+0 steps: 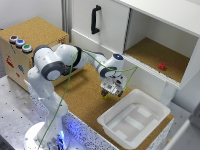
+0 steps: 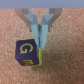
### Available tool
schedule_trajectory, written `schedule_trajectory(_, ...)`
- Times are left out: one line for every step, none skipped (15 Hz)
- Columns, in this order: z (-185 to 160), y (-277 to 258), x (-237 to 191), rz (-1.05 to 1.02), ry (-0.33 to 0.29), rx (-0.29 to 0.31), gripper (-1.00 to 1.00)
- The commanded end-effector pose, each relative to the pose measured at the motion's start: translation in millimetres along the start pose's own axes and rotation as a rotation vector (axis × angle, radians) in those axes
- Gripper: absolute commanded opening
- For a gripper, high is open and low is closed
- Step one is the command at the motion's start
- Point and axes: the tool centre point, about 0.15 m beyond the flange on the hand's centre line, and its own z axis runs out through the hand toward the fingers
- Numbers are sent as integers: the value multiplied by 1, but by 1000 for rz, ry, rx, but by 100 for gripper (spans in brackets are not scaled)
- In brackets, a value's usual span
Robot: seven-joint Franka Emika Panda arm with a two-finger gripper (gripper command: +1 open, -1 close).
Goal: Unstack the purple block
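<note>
Grey claw [image 2: 41,36], fingers narrow and meeting at the purple block's [image 2: 26,50] upper right corner; they are shut and do not clamp it. Block sits on the yellow cube [image 2: 31,62], low in the frame, on cork [image 2: 65,65]. Best practice: grip purple only, then lift straight up.

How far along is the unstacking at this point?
Done: the hand has reached the stack. In hand: its fingers are at the purple block, not gripping it. Left: the block sits on the yellow cube, not lifted off or set down.
</note>
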Motion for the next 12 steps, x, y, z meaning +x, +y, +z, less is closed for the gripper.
schedule_trajectory(0, 16, -11, 70, 18, -42, -100)
schedule_trajectory(0, 19, -10, 66, 22, -37, -100)
schedule_trajectory(2, 20, -9, 54, 21, -41, -100)
schedule_trajectory(6, 21, -8, 38, 14, -42, -100)
schedule_trajectory(8, 20, -7, 27, 5, -38, -100)
schedule_trajectory(9, 16, -6, 15, 5, -37, -100)
schedule_trajectory(9, 11, -7, -1, 5, -32, -100)
schedule_trajectory(9, 6, -7, -16, -5, -27, -100)
schedule_trajectory(8, -7, -11, -46, -17, -8, -100)
schedule_trajectory(6, -22, -15, -85, -17, 0, -100)
schedule_trajectory(2, -34, -19, -113, -21, 9, -100)
schedule_trajectory(-4, -45, -26, -146, -23, 15, -100)
